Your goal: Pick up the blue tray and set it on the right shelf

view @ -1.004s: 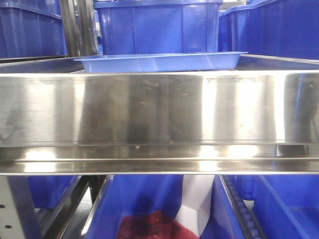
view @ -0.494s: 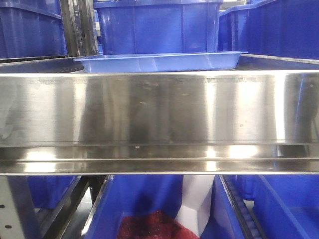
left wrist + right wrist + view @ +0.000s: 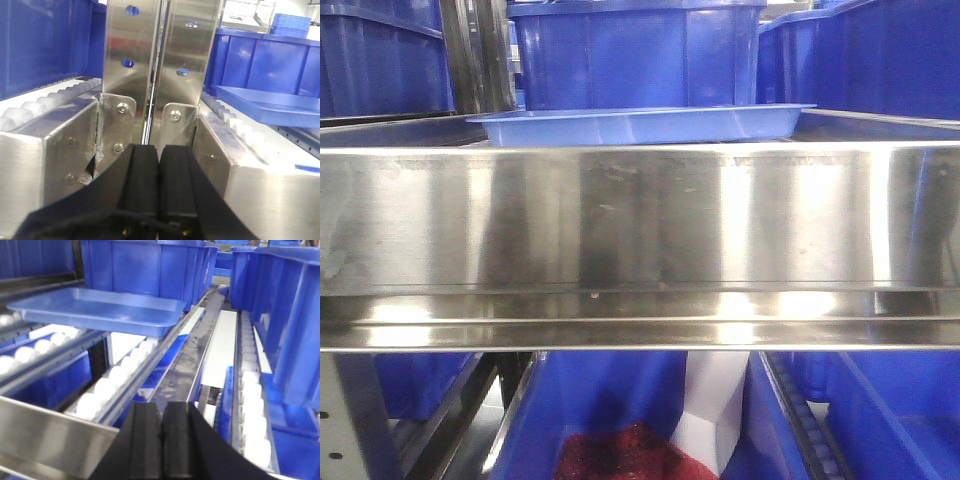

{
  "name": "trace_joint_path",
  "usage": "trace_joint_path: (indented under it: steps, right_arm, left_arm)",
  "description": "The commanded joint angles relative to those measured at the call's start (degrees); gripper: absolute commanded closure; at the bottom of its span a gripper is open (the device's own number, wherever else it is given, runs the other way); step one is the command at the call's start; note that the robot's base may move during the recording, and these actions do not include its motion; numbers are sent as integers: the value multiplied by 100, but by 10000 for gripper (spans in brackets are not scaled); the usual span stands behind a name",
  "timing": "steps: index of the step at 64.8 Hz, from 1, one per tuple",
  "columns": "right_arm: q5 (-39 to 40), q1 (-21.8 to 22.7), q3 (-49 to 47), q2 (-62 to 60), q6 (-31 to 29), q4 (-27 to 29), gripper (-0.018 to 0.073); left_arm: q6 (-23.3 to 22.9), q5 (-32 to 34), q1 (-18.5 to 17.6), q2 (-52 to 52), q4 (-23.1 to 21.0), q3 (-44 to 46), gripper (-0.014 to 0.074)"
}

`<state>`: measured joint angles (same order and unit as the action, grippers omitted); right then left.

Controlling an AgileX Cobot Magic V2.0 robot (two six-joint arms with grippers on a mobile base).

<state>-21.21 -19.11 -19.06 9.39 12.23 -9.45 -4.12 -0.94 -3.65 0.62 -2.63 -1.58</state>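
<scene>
The blue tray (image 3: pixel 640 125) lies flat on the steel shelf, just behind its broad shiny front rail (image 3: pixel 640 215). In the right wrist view the blue tray (image 3: pixel 100 307) rests on white rollers (image 3: pixel 115 380) ahead and to the left of my right gripper (image 3: pixel 162 410), which is shut and empty above the rail (image 3: pixel 45 432). My left gripper (image 3: pixel 160 150) is also shut with nothing in it, and it faces the rack's steel upright (image 3: pixel 160 60). There the blue tray (image 3: pixel 270 102) shows to the right on the roller track, apart from the gripper.
Deep dark blue bins (image 3: pixel 635 50) stand behind the tray, with more on both sides (image 3: pixel 295 315) (image 3: pixel 45 45). Below the shelf sits another blue bin holding something red (image 3: pixel 620 455). A white sheet (image 3: pixel 222 345) lies between the roller tracks.
</scene>
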Motion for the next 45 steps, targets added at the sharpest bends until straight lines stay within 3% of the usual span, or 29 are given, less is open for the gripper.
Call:
trace_joint_path:
  steps: [1, 9, 18, 45]
  right_arm:
    - [665, 388, -164, 66, -139, 266, 503]
    - [678, 1208, 3, 52, -565, 578, 503]
    - [945, 1728, 503, -100, -1079, 1042, 503]
    - [1711, 1861, 1945, -1115, -1223, 1165, 503]
  left_arm:
    - [18, 563, 6, 81, -38, -168, 645]
    - [18, 563, 6, 81, -38, -168, 645]
    - [18, 563, 6, 81, -38, -168, 645]
    - [18, 563, 6, 81, -38, -168, 645]
